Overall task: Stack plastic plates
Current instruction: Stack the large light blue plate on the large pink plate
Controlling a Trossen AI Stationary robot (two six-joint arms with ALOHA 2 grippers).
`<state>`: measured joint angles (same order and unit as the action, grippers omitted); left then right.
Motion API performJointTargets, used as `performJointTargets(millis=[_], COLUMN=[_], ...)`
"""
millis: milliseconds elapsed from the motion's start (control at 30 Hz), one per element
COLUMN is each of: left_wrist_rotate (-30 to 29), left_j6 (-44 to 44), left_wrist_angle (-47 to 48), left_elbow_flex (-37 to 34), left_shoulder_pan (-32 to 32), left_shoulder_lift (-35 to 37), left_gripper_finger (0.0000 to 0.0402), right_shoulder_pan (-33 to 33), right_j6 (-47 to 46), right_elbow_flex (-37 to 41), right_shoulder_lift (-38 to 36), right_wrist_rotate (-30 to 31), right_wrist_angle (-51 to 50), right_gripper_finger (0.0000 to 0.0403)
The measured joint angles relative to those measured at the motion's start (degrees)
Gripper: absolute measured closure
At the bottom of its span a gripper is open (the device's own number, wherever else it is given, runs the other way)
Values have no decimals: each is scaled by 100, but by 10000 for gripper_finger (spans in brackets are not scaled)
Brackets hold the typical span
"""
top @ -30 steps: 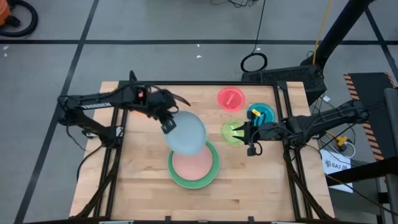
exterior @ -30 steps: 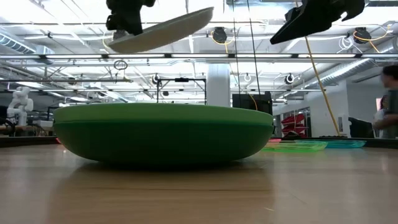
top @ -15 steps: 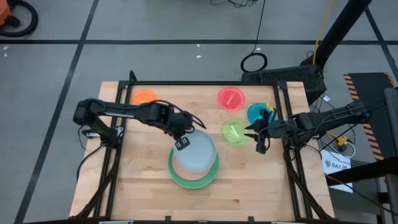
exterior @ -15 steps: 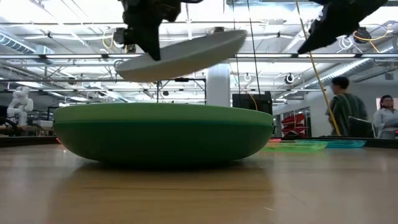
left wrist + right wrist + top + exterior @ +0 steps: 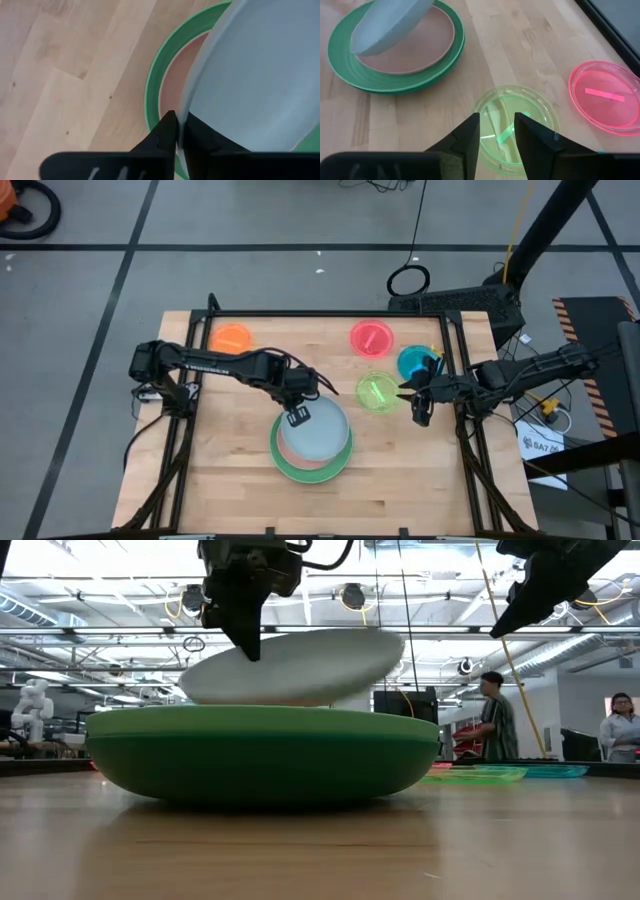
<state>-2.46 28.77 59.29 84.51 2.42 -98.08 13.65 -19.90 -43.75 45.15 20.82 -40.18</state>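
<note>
Plates first: your left gripper (image 5: 297,416) pinches the rim of the pale blue plate (image 5: 318,430), fingers (image 5: 167,132) clamped either side of its thin edge. Half a second back it hung tilted above the stack; now it has sunk until its far edge meets the pink plate (image 5: 422,50), near edge raised. Only the pink one sits in the big green plate (image 5: 290,467), smooth, shallow, opaque. Your right gripper (image 5: 418,402) hovers with fingers spread over the translucent yellow-green plate (image 5: 377,392); the red-pink plate (image 5: 371,338), blue plate (image 5: 412,364) and orange plate (image 5: 232,337) lie apart on the wooden table (image 5: 230,470). Whether another plate hides beneath the stack, you cannot tell.
</note>
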Motion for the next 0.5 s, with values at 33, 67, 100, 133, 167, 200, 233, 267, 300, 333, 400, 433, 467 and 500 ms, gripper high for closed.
performJointTargets(millis=[33, 67, 100, 133, 167, 200, 233, 267, 300, 333, 400, 433, 467, 500], left_wrist_rotate=[-2, -3, -9, -9, -9, -9, -9, -9, -11, -10, -11, -11, -11, -11], left_j6=[0, 0, 0, -6, -14, -22, -37, -37, -37, -35, -19, -12, -11, -13], left_wrist_angle=[0, 4, 16, 24, 22, 28, 41, 48, 46, 46, 48, 49, 53, 64], left_elbow_flex=[0, 0, 0, 0, 0, 0, 0, 0, 0, 0, 0, 0, 0, 0], left_shoulder_pan=[0, 0, 0, 0, 0, 0, 0, 0, -2, -2, -2, -2, -2, -2], left_shoulder_lift=[0, -1, -2, -1, -1, 0, 0, -1, 0, 0, 0, 0, 0, 0], left_gripper_finger=[370, 367, 365, 364, 363, 362, 361, 361, 360, 360, 359, 359, 358, 358], right_shoulder_pan=[0, 0, 0, 0, 0, 0, 0, 0, 0, 0, 0, 0, 0, 0], right_j6=[0, 1, 1, 0, 0, 0, 2, 1, 0, 1, 1, 2, 1, 2], right_elbow_flex=[0, 0, 0, 0, 0, 0, 0, 0, 0, 0, 0, 0, 0, 0], right_shoulder_lift=[0, 0, 0, 0, 0, 0, 0, 0, 0, 0, 0, 0, 0, 0], right_wrist_rotate=[0, 1, 2, 4, 4, 7, 11, 23, 28, 29, 33, 33, 33, 33], right_wrist_angle=[0, 1, 1, 1, 1, 4, 4, 4, 4, 4, 6, 6, 6, 6], right_gripper_finger=[289, 289, 289, 289, 289, 289, 289, 289, 289, 289, 289, 289, 289, 289])
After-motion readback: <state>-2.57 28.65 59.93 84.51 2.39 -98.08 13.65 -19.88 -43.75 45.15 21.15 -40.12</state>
